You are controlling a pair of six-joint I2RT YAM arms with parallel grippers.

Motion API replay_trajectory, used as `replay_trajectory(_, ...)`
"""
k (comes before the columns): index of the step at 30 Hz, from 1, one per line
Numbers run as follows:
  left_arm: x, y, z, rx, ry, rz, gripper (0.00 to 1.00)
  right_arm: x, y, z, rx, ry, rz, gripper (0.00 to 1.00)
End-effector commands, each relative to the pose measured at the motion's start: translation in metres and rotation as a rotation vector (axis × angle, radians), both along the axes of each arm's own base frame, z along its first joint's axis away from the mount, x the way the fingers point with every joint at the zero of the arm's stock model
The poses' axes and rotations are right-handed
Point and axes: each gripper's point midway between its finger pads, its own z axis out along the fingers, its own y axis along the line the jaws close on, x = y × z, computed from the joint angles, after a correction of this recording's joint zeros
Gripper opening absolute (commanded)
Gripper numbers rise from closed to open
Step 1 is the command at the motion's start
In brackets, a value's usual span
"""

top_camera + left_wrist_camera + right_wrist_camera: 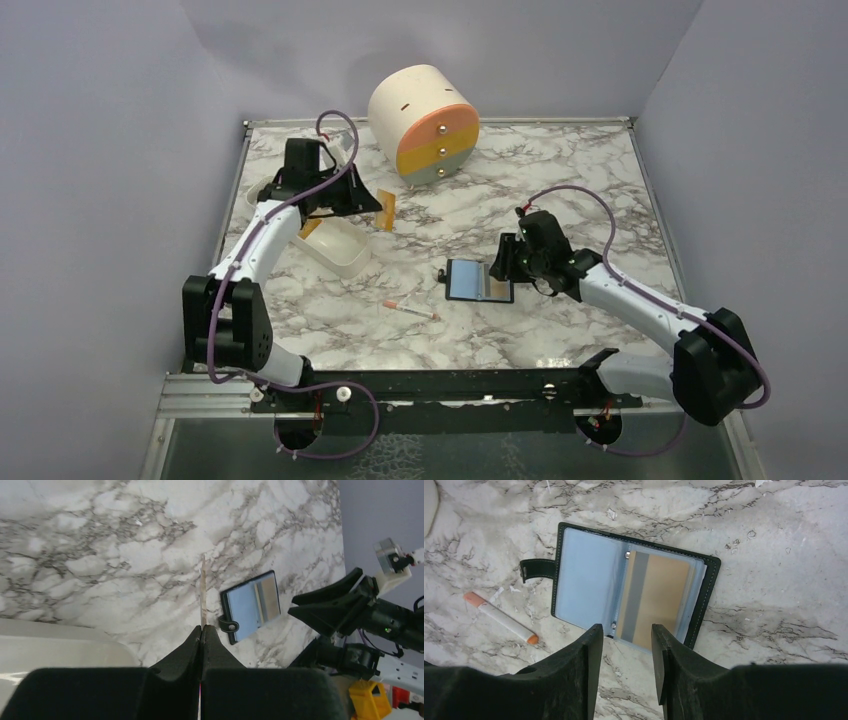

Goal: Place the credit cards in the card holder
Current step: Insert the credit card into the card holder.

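Currently left tool [202, 628] pinches an orange card [203, 592]; right tool [626, 630] hovers half-open over the card holder [584, 580].

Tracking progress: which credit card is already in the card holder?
The grey-striped tan card, sleeved in the card holder; the orange card is in the left fingers.

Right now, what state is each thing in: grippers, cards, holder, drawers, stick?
left gripper: shut on orange card, held on edge above the table.
right gripper: open, empty, over the card holder at its near edge.
card holder: open, lying flat.
sleeved card: tucked in one of the holder's clear sleeves.
drawer unit: all three drawers shut.
stick: lying flat on the table.
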Motion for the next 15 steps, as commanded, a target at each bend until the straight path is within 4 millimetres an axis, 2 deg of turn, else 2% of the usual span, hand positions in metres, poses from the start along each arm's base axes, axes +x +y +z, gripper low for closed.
replay_trajectory(1,-0.029,-0.041,-0.005,-0.091,0.056,-0.112,0.00,0.009,-0.006,-0.003,-0.040,0.012,-0.051,0.41)
replay_trajectory(8,-0.059,-0.090,-0.013,-0.178,0.081,-0.183,0.00,0.009,-0.012,-0.028,-0.095,0.063,-0.074,0.38)
replay_trajectory(15,-0.078,-0.131,-0.025,-0.223,0.115,-0.210,0.00,0.004,-0.029,-0.050,-0.182,0.111,-0.137,0.36)
